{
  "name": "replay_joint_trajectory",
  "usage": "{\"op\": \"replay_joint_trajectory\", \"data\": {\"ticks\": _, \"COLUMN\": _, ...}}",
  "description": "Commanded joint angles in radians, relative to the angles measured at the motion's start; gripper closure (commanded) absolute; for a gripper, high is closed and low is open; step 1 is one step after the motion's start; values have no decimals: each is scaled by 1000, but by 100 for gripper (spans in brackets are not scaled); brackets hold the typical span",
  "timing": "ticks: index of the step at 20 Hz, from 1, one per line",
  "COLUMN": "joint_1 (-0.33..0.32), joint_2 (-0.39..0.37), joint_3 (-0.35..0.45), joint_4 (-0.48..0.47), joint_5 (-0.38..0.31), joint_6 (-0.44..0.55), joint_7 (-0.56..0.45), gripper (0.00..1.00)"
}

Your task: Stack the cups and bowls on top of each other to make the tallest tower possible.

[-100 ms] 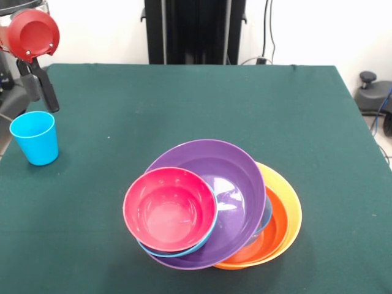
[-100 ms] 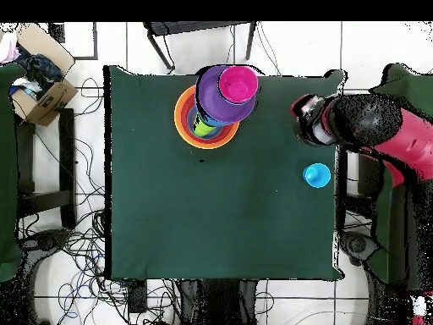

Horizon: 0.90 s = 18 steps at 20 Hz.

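The tower (image 1: 214, 211) sits tilted on the green table: pink-red bowl (image 1: 169, 209) atop purple (orange ones beneath). The light blue cup (image 1: 35, 137) stands upright, well apart.

Arm (image 1: 27, 46) is getting cut off by the front view's left and top edges — only a red round end and a black piece below it are showing, so the gripper's state is not readable. Purple bowl (image 1: 211, 196) and pink bowl (image 1: 170, 209) are hiding most of the pile: a blue rim (image 1: 177, 251) is just peeking out, orange bowls (image 1: 278, 226) are showing on one side only. Overhead, something green (image 2: 201, 127) under the purple bowl is staying too small to identify — cup or not, cannot tell.
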Motion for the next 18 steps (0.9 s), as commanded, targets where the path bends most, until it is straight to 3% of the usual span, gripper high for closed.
{"op": "replay_joint_trajectory", "data": {"ticks": 1, "joint_1": 8, "joint_2": 117, "joint_3": 65, "joint_4": -30, "joint_5": -108, "joint_6": -27, "joint_7": -267, "gripper": 0}}
{"op": "replay_joint_trajectory", "data": {"ticks": 18, "joint_1": -9, "joint_2": 147, "joint_3": 94, "joint_4": -13, "joint_5": -133, "joint_6": -61, "joint_7": -233, "gripper": 0}}
